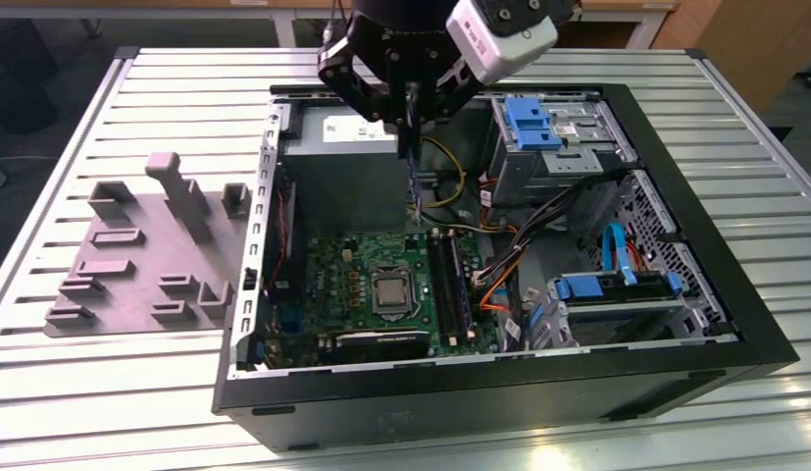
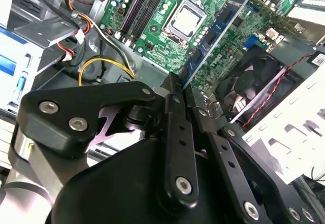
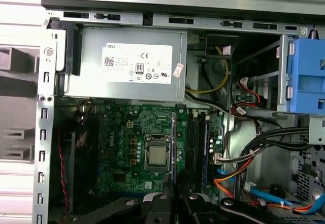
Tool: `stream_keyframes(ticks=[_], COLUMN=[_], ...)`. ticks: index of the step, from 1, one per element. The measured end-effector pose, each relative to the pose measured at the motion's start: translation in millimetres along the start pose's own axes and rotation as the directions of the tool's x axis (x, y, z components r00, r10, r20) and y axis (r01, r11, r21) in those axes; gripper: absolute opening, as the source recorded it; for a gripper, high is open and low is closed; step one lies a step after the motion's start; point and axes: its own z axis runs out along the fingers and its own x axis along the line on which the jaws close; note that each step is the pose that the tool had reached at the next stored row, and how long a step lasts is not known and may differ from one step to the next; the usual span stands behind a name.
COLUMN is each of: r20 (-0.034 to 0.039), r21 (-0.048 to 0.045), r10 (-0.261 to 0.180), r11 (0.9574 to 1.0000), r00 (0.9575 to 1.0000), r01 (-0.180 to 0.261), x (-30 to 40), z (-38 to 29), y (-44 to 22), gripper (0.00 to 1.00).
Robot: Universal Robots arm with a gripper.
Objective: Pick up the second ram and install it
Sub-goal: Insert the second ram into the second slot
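Your tool is clamped on the second ram, holding it edge-down above the motherboard, beside the black slots.

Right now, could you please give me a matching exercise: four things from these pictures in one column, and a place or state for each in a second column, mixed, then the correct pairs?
Things:
1. second ram
2. grey holder block
3. yellow cable
4. processor

Places or states:
A. seated flat on the green motherboard
B. clamped in the end effector, over the motherboard
C. on the table, outside the computer case
D. looping inside the case, near the power supply

Pairs: 1-B, 2-C, 3-D, 4-A
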Motion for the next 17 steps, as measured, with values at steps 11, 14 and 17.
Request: stream_keyframes(ticks=[11,14,17], r20=[0.0015,0.0062,0.0082], r21=[0.0024,0.0046,0.0059], r10=[0.002,0.021,0.032], r11=[1.0,0.9998,0.9995], r00=[1.0,0.9998,0.9995], r01=[-0.002,-0.021,-0.032], x=[-3.6,-3.5,-3.9], z=[11.0,14.6,19.0], y=[-0.3,-0.3,-0.4], gripper=[0.14,0.14,0.14])
